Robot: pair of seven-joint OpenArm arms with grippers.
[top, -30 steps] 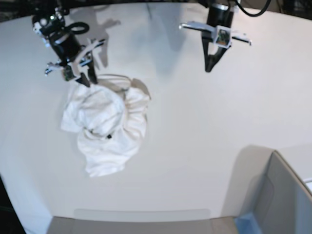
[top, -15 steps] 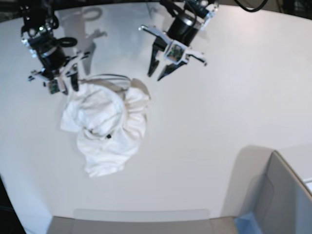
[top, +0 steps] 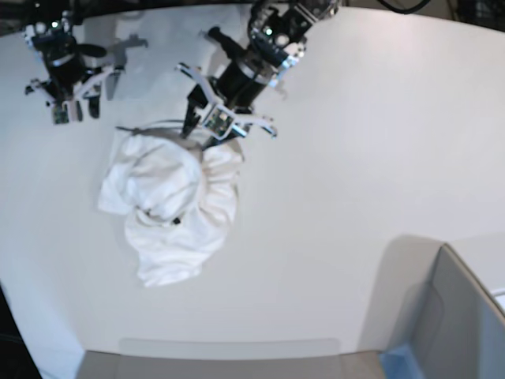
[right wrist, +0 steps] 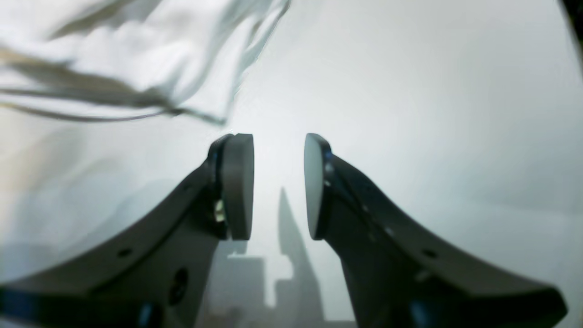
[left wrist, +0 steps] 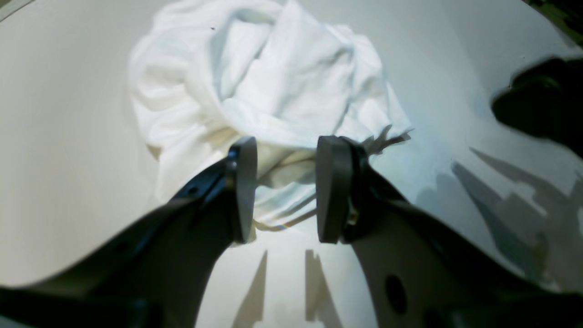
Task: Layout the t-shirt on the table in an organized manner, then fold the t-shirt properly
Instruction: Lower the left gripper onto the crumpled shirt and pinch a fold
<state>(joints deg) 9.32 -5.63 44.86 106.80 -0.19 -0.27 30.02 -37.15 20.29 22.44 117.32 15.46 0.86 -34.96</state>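
The left gripper (top: 201, 131) has swung across to the crumpled white cloth t-shirt's (top: 170, 205) one-o'clock edge, fingers open; the right gripper (top: 72, 106) has backed off, open, over the white table (top: 355, 174).

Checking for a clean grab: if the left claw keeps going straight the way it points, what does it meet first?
Most likely the shirt: the open left claw points at its near crumpled edge, with cloth showing between the fingers. Whether it touches yet is unclear.

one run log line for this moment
phase: reach | t-shirt: crumpled on table | left gripper: open, at shirt edge | right gripper: open, empty
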